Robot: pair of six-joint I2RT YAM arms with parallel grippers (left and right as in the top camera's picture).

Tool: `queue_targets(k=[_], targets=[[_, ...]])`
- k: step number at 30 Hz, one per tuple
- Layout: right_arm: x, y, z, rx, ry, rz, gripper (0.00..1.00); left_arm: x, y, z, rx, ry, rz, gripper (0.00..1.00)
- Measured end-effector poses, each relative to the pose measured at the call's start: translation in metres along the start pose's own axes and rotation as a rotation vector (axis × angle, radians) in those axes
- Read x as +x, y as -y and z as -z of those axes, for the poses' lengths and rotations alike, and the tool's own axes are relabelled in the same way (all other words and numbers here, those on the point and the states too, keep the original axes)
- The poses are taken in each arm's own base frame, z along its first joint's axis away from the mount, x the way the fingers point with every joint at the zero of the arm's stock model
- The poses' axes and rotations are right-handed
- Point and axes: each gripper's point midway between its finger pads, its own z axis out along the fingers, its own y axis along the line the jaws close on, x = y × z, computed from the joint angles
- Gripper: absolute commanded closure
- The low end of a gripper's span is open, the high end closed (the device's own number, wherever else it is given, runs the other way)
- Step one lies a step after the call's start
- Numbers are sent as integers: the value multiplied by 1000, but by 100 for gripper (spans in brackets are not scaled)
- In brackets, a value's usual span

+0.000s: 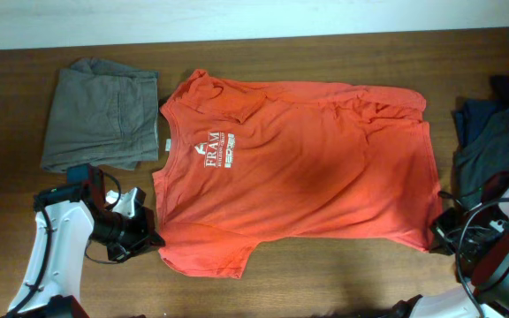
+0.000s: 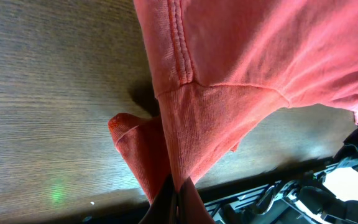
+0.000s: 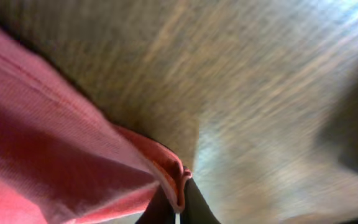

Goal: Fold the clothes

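Observation:
An orange-red T-shirt with white chest lettering lies spread flat across the middle of the table, collar to the left. My left gripper is shut on the shirt's near-left edge by the sleeve; the left wrist view shows the fabric pinched between the fingers. My right gripper is shut on the near-right hem corner; the right wrist view shows the hem clamped in the jaws. A grey-brown garment lies folded at the far left. Dark blue-grey clothes are piled at the right edge.
The wooden table runs to a pale wall at the back. The left arm's white links and the right arm's body with black cables sit at the near corners.

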Motion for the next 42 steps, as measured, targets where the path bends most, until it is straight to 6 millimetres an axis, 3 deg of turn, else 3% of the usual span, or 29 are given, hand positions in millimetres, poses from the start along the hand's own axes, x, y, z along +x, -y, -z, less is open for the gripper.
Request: queue_targets(k=[5,11,17,22,30,42], targets=[[7,-2,23,-19,-9,22,96,1,0,0,1,-2,1,100],[5,-14,94,-74,153,89,96,10,2,0,14,-37,18,99],[18,-16,140,-114,300,119,96,14,13,13,40,27,-15,99],[20,-20,151,-144,354,129,96,5,25,31,61,182,-101,100],[-10,-53,163,-296,446,173,96,-33,36,42,94,339,-190,99],[-55,-97,163,-381,539,254,96,-91,64,31,156,450,-341,99]])
